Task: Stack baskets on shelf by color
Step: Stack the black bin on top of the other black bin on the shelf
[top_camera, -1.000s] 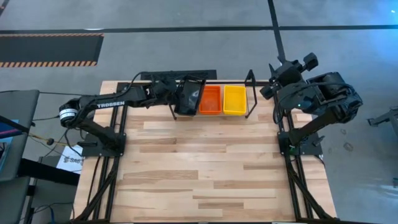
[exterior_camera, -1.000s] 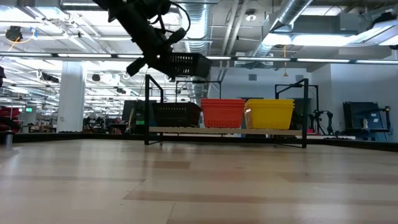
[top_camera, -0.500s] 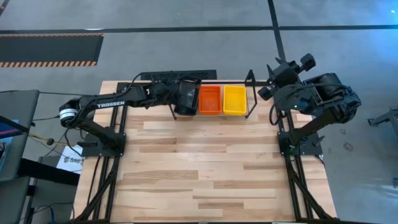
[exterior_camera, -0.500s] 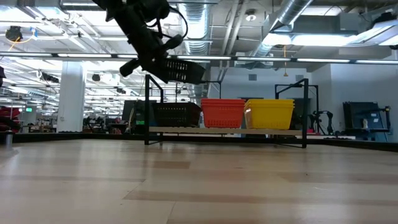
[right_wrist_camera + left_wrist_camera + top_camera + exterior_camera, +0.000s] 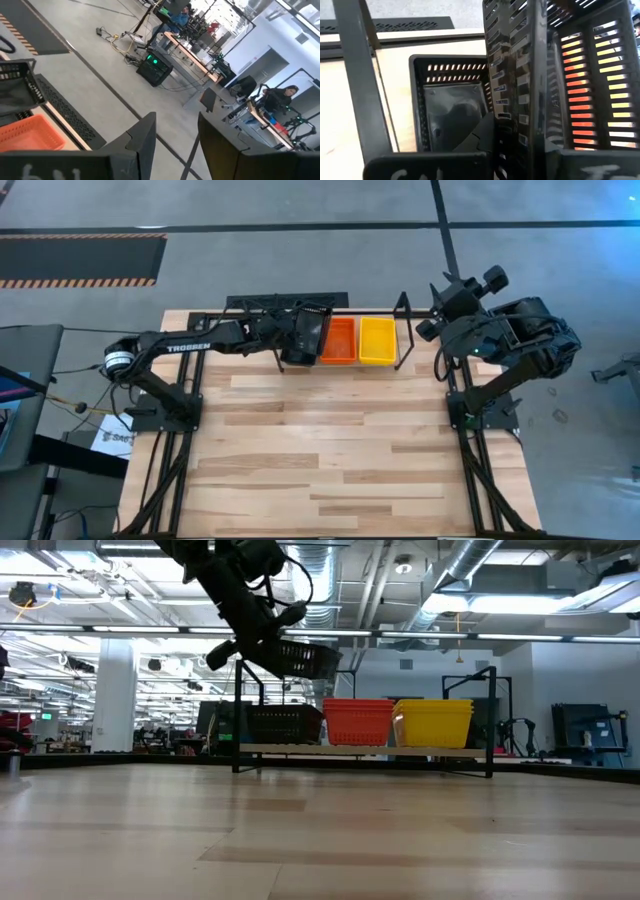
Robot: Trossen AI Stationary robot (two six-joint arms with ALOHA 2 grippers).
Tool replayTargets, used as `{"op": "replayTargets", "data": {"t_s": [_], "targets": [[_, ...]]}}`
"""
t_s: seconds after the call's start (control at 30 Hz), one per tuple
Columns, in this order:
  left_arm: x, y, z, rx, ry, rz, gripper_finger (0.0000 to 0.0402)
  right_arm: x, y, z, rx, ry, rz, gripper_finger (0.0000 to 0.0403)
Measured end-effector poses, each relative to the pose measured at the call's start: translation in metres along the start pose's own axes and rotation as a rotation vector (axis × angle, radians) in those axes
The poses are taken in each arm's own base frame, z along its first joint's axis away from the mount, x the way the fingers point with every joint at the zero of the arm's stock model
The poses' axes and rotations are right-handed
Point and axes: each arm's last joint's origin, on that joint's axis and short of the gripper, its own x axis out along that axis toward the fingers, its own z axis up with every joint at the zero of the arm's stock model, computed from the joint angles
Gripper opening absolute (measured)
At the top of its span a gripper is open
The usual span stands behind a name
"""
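At the wooden tabletop's (image 5: 330, 440) far edge stands the shelf (image 5: 403, 330). The left gripper (image 5: 283, 332), clamped on a black basket (image 5: 304, 338), hovers over the black stack (image 5: 282, 724); next, lower it straight. The right gripper (image 5: 432, 308) waits parted at the right edge.

Light wooden table (image 5: 330, 450), and the shelf (image 5: 400, 330) sits along its far edge. On the shelf, three stacks side by side: black baskets (image 5: 285, 724) at the left end, red-orange baskets (image 5: 338, 341) in the middle, yellow baskets (image 5: 377, 340) at the right end.
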Motion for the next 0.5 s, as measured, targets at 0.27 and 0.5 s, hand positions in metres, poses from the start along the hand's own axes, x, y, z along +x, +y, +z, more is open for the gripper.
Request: {"op": "replayTargets", "data": {"t_s": [0.27, 0.5], "targets": [[-0.004, 0.002, 0.001, 0.011, -0.010, 0.006, 0.0000, 0.000, 0.000, 0.000, -0.010, 0.000, 0.000, 0.0165], [-0.014, -0.007, 0.005, 0.080, -0.028, 0.027, 0.0000, 0.000, 0.000, 0.000, -0.021, 0.000, 0.000, 0.0163]]}}
